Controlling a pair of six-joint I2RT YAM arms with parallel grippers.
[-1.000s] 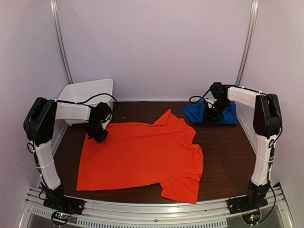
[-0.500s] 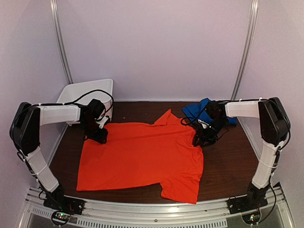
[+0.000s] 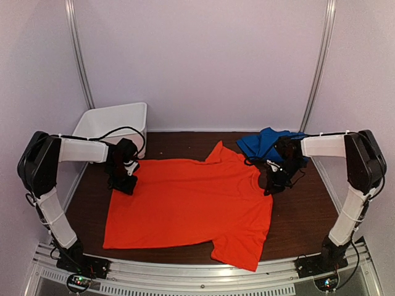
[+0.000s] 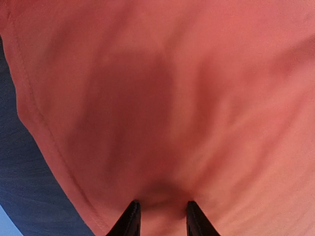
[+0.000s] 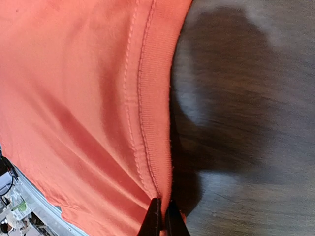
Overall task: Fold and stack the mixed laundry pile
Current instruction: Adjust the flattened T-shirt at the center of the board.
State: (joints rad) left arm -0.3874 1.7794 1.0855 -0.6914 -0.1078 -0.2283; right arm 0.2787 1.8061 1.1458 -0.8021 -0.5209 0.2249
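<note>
dark table (image 3: pixel 302 209), orange-red T-shirt (image 3: pixel 185 206), blue garment (image 3: pixel 262 143), white bin (image 3: pixel 105 118)

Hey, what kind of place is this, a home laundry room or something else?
Probably a lab test cell, not a home: plain white walls enclose a small table, two arms are bolted to a rail at its near edge, and only a shirt, blue garment and bin are present.
</note>
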